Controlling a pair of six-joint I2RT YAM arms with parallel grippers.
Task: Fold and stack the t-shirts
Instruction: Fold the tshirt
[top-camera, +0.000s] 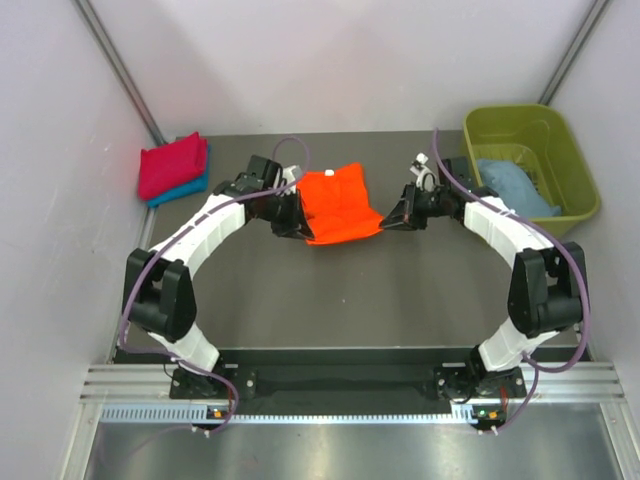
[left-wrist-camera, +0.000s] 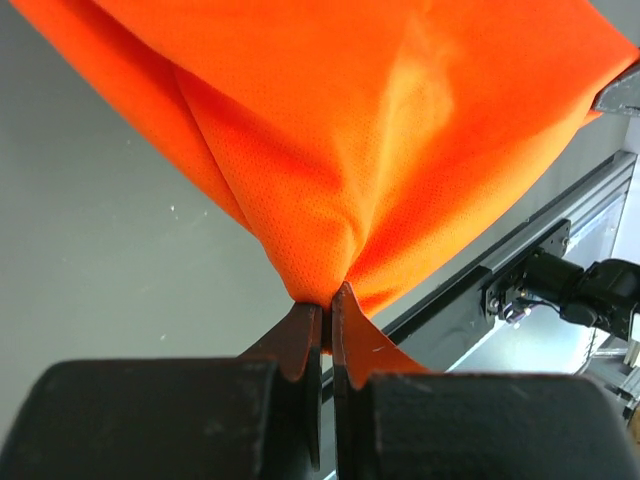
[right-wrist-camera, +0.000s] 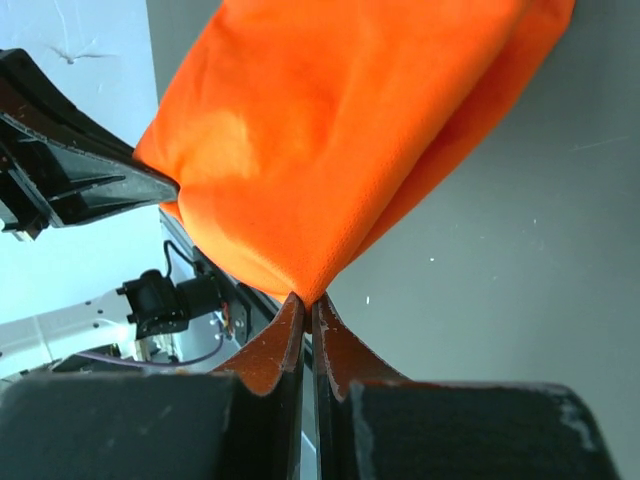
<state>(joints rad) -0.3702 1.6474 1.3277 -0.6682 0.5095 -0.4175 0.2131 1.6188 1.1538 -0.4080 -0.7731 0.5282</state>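
Note:
A bright orange t-shirt (top-camera: 338, 200), partly folded, lies at mid-table between my two arms. My left gripper (top-camera: 296, 225) is shut on its near left corner, and the left wrist view shows the cloth (left-wrist-camera: 380, 130) bunched into the closed tips (left-wrist-camera: 325, 300). At the near right corner, my right gripper (top-camera: 388, 222) is shut on the shirt (right-wrist-camera: 350, 130), pinched at the tips (right-wrist-camera: 307, 300). Both held corners hang lifted off the table. A folded crimson-pink t-shirt (top-camera: 172, 165) rests on a folded blue one (top-camera: 180, 190) at the back left.
An olive-green tub (top-camera: 575, 170) stands at the back right with a light blue t-shirt (top-camera: 512, 185) inside. White walls close in the table on the left, back and right. A metal rail (top-camera: 340, 385) runs along the near edge.

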